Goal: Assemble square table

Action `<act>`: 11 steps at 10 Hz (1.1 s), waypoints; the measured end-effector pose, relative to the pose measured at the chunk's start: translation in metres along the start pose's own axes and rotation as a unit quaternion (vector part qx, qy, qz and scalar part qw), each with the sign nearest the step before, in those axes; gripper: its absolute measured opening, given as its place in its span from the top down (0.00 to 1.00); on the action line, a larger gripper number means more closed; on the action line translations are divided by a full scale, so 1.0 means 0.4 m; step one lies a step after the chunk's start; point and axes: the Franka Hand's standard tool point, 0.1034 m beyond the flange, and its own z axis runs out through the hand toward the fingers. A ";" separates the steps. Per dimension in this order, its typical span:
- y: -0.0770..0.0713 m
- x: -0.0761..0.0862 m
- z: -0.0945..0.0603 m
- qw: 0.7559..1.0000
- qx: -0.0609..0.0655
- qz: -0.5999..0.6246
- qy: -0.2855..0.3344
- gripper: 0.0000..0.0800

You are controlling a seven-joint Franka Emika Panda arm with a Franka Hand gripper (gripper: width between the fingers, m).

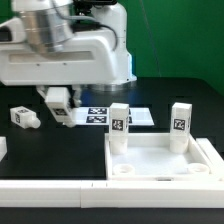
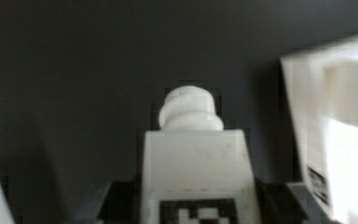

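Note:
The square table top point(image 1: 200, 150), white with a raised rim, lies at the exterior view's right front. Two white tagged legs point(image 1: 119, 125) point(image 1: 180, 120) stand upright in its far corners. Another leg point(image 1: 22, 117) lies loose on the dark table at the left. My gripper point(image 1: 58, 104) hangs low over the table left of the marker board and is shut on a further leg point(image 1: 62, 114). In the wrist view that leg point(image 2: 190, 140) fills the space between the dark fingers point(image 2: 119, 203), its screw end pointing away and its tag toward the camera.
The marker board point(image 1: 110, 115) lies flat behind the table top, and a white edge point(image 2: 332, 110) shows in the wrist view. A long white bar point(image 1: 50, 190) runs along the front. The arm's white body looms over the left half.

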 end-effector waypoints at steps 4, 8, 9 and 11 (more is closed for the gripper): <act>-0.091 0.112 -0.068 0.992 -0.006 -0.001 0.126 0.65; -0.187 0.117 -0.060 0.991 0.008 0.011 0.133 0.65; -0.262 0.130 -0.061 0.987 0.014 0.009 0.162 0.65; -0.278 0.130 -0.055 0.986 0.012 -0.004 0.168 0.65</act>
